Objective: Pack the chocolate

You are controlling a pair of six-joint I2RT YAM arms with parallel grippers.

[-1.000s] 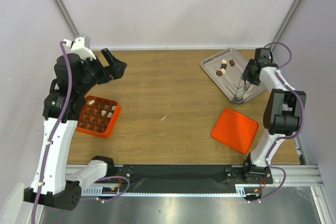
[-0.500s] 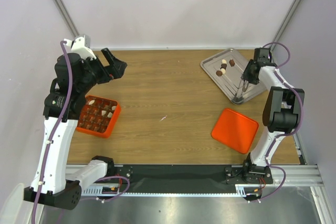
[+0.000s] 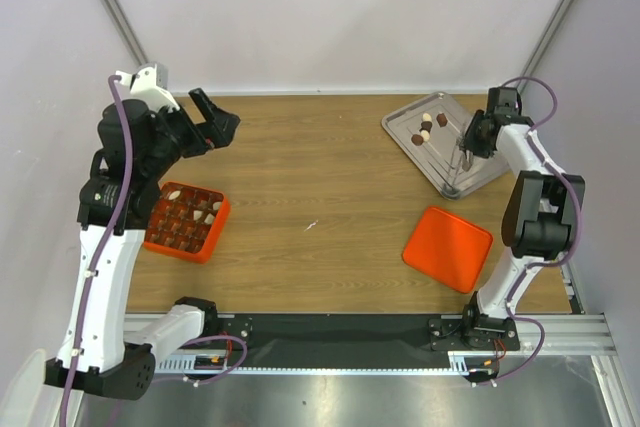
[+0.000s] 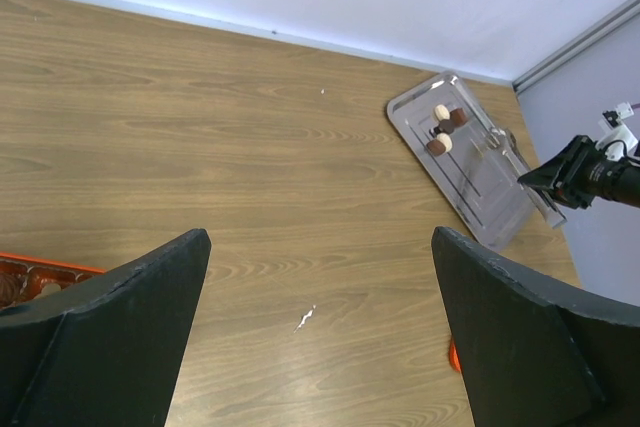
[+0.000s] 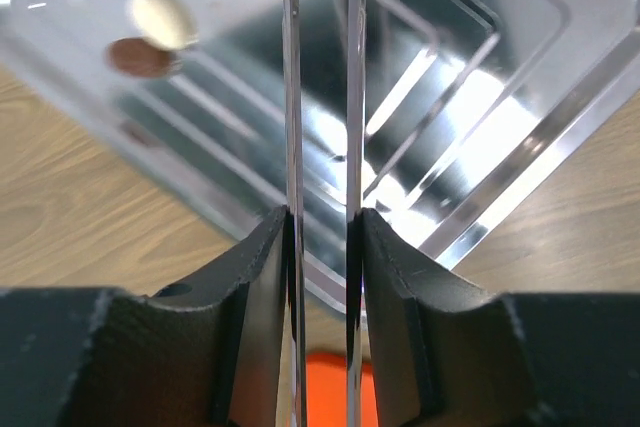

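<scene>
Top external: small brown, cream chocolate (image 3: 425, 128)

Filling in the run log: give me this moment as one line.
left tool open, raised | right tool gripping tongs over tray | chocolates on tray

Wood-grain table (image 3: 320, 177) between plain pale walls (image 3: 330, 17), grey corner posts (image 3: 113, 7)

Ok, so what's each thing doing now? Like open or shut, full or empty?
left gripper: open, holding nothing.
right gripper: shut on the tongs.
tongs: held, arms squeezed close together.
tray: a few chocolates at one end.
orange box: uncovered, many cells filled.
orange lid: off the box, lying flat.
</scene>
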